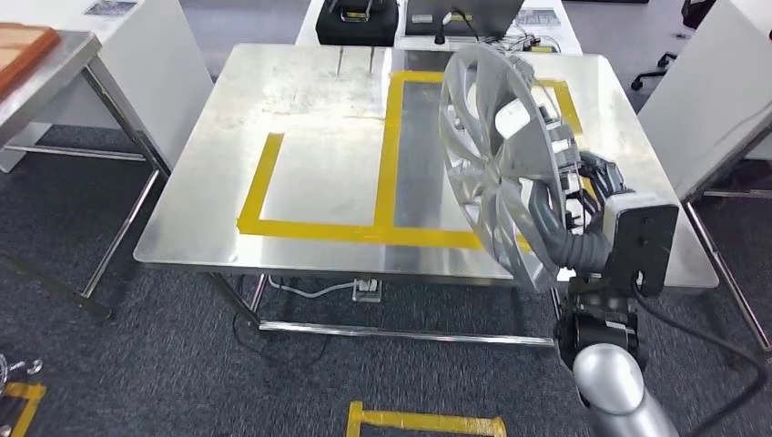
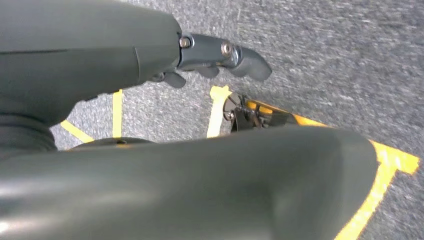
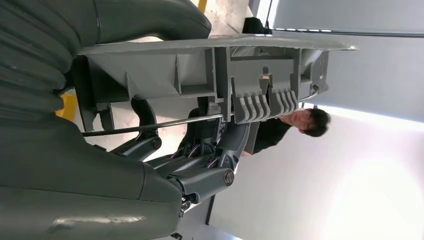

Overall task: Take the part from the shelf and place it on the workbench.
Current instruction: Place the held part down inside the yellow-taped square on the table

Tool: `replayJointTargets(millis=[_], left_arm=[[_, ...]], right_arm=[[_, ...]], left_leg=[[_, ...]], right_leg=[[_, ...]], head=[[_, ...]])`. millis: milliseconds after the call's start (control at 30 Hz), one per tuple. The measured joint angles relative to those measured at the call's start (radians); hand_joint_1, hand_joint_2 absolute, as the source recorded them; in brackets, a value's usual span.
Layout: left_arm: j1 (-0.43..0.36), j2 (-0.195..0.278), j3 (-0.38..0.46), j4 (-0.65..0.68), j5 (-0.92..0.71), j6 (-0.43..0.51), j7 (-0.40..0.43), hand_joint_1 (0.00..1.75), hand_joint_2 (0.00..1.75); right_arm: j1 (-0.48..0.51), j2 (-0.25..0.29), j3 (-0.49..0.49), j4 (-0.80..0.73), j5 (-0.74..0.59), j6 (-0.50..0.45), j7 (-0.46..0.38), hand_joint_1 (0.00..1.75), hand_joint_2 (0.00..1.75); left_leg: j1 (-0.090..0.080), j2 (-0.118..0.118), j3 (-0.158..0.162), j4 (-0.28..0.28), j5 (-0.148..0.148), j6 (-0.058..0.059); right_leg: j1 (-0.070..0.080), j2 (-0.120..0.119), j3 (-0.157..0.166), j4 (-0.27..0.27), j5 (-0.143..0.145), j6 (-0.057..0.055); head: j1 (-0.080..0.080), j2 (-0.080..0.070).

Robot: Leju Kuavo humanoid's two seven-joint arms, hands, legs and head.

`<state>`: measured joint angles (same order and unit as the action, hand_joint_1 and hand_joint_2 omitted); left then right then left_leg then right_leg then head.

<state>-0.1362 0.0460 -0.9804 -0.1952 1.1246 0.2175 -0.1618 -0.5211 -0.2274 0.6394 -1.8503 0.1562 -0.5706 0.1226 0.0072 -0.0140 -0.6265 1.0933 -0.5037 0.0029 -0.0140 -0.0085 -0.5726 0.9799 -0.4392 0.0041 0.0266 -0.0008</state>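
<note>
Fingers of the right robot hand (image 1: 583,196) grip the hubcap (image 1: 496,155) from behind at its rim, holding it on edge above the worktop (image 1: 300,127), likely because it still has to be tipped flat over the yellow tape (image 1: 387,137). The left robot hand (image 2: 220,57) hangs over carpet, fingers loosely apart, holding nothing.

workbench (image 1: 319,173) top bare inside yellow tape (image 1: 387,155); black case (image 1: 357,23), laptop (image 1: 460,18) beyond far edge
</note>
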Motion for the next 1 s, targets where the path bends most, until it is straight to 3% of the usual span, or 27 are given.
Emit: replayJointTargets(millis=[67, 100, 133, 167, 233, 267, 300, 400, 467, 567, 633, 667, 700, 767, 833, 933, 1000], left_arm=[[0.001, 0.0, 0.0, 0.0, 0.0, 0.0, 0.0, 0.0, 0.0], [0.002, 0.0, 0.0, 0.0, 0.0, 0.001, 0.001, 0.0, 0.0], [0.003, 0.001, 0.0, 0.0, 0.001, 0.001, 0.001, 0.0, 0.0], [0.005, 0.001, 0.0, 0.0, 0.001, 0.001, 0.001, 0.0, 0.0], [0.005, 0.002, 0.0, 0.0, 0.001, 0.001, 0.001, 0.0, 0.0], [0.004, 0.003, 0.0, 0.0, 0.001, 0.001, 0.001, 0.0, 0.0], [0.003, 0.003, 0.0, 0.0, 0.001, 0.001, 0.002, 0.0, 0.0], [0.001, 0.002, 0.0, 0.0, 0.001, 0.001, 0.003, 0.0, 0.0], [0.002, 0.002, 0.0, 0.0, 0.003, 0.001, 0.003, 0.0, 0.0], [0.002, 0.003, 0.0, 0.0, 0.006, -0.001, 0.003, 0.0, 0.0], [0.003, 0.003, 0.0, 0.0, 0.006, -0.002, 0.003, 0.0, 0.0], [0.005, 0.003, 0.0, 0.0, 0.006, -0.002, 0.003, 0.0, 0.0], [0.006, 0.003, 0.0, 0.0, 0.006, -0.002, 0.003, 0.0, 0.0], [0.007, 0.0, 0.0, 0.0, 0.007, -0.003, 0.003, 0.0, 0.0], [0.004, -0.002, 0.0, 0.0, 0.007, -0.004, 0.003, 0.0, 0.0], [0.003, -0.001, 0.0, 0.0, 0.007, -0.006, 0.003, 0.0, 0.0], [0.003, 0.0, 0.0, 0.0, 0.007, -0.006, 0.002, 0.0, 0.0]], right_arm=[[-0.001, 0.0, 0.0, 0.0, 0.0, -0.001, 0.0, 1.75, 1.75], [0.001, 0.0, 0.0, 0.0, 0.0, -0.001, 0.0, 1.75, 1.75], [0.003, 0.0, 0.0, 0.0, 0.0, -0.001, 0.001, 1.75, 1.75], [0.006, 0.0, 0.0, 0.0, 0.0, -0.001, 0.001, 1.75, 1.75], [0.008, 0.0, 0.0, 0.0, 0.0, -0.001, 0.001, 1.75, 1.75], [0.007, 0.0, 0.0, -0.001, 0.0, -0.001, 0.001, 1.75, 1.75], [0.005, 0.0, 0.0, -0.002, 0.001, -0.002, 0.001, 1.75, 1.75], [0.001, -0.001, -0.001, -0.004, 0.001, -0.002, 0.001, 1.75, 1.75], [0.0, -0.001, -0.002, -0.005, 0.001, -0.002, 0.002, 1.75, 1.75], [0.001, -0.002, -0.003, -0.005, 0.001, -0.005, 0.001, 1.75, 1.75], [0.007, -0.004, -0.005, -0.004, 0.001, -0.007, 0.002, 1.75, 1.75], [0.009, -0.006, -0.006, -0.004, 0.001, -0.009, 0.002, 1.75, 1.75], [0.01, -0.007, -0.008, -0.004, 0.002, -0.01, 0.002, 1.75, 1.75], [0.009, -0.01, -0.014, -0.005, 0.002, -0.013, 0.003, 1.75, 1.75], [0.005, -0.013, -0.02, -0.009, 0.002, -0.019, 0.005, 1.75, 1.75], [0.003, -0.017, -0.033, -0.019, 0.002, -0.03, 0.011, 1.75, 1.75], [0.002, -0.021, -0.043, -0.023, 0.002, -0.035, 0.013, 1.75, 1.75]], left_leg=[[0.006, 0.003, -0.086, 0.133, -0.031, -0.007], [0.009, 0.004, -0.123, 0.179, -0.029, -0.01], [0.012, 0.006, -0.144, 0.191, -0.01, -0.012], [0.014, 0.007, -0.142, 0.16, 0.028, -0.014], [0.016, 0.012, -0.095, 0.035, 0.111, -0.017], [0.016, 0.014, -0.065, -0.024, 0.128, -0.016], [0.015, 0.016, -0.045, -0.057, 0.129, -0.012], [0.014, 0.012, -0.026, -0.074, 0.099, 0.011], [0.013, 0.007, -0.014, -0.076, 0.089, 0.024], [0.006, -0.001, 0.008, -0.077, 0.07, 0.037], [-0.001, -0.008, 0.03, -0.077, 0.053, 0.042], [-0.005, -0.012, 0.045, -0.077, 0.043, 0.043], [-0.01, -0.014, 0.06, -0.077, 0.032, 0.045], [-0.019, -0.018, 0.084, -0.077, 0.012, 0.047], [-0.022, -0.021, 0.094, -0.077, -0.001, 0.042], [-0.024, -0.019, 0.095, -0.065, -0.005, 0.031], [-0.023, -0.008, 0.056, 0.002, -0.017, 0.022]], right_leg=[[0.0, 0.0, 0.017, -0.002, -0.014, -0.004], [-0.001, 0.0, 0.026, -0.002, -0.023, -0.003], [-0.002, 0.0, 0.038, -0.002, -0.033, -0.001], [-0.004, 0.001, 0.051, -0.002, -0.043, 0.003], [-0.007, 0.002, 0.073, -0.001, -0.066, 0.014], [-0.006, 0.003, 0.079, 0.001, -0.078, 0.022], [-0.005, 0.003, 0.082, 0.001, -0.086, 0.03], [-0.003, 0.003, 0.092, 0.012, -0.092, 0.046], [-0.005, 0.003, 0.061, 0.068, -0.096, 0.051], [-0.002, 0.004, -0.061, 0.246, -0.15, 0.048], [0.005, 0.004, -0.124, 0.296, -0.187, 0.04], [0.01, 0.004, -0.136, 0.276, -0.178, 0.033], [0.015, 0.004, -0.134, 0.228, -0.141, 0.023], [0.029, 0.008, -0.119, 0.111, -0.025, -0.004], [0.04, 0.014, -0.105, 0.049, 0.037, -0.023], [0.036, 0.015, -0.081, 0.027, 0.053, -0.027], [0.03, 0.014, -0.065, 0.018, 0.053, -0.031]], head=[[-0.013, 0.0], [-0.018, 0.0], [-0.022, 0.0], [-0.024, 0.0], [-0.032, 0.0], [-0.037, 0.0], [-0.041, 0.0], [-0.038, 0.0], [-0.027, 0.0], [-0.012, 0.0], [-0.006, 0.0], [-0.002, 0.0], [0.002, 0.0], [0.006, 0.0], [0.005, 0.0], [0.005, 0.0], [-0.002, 0.0]])
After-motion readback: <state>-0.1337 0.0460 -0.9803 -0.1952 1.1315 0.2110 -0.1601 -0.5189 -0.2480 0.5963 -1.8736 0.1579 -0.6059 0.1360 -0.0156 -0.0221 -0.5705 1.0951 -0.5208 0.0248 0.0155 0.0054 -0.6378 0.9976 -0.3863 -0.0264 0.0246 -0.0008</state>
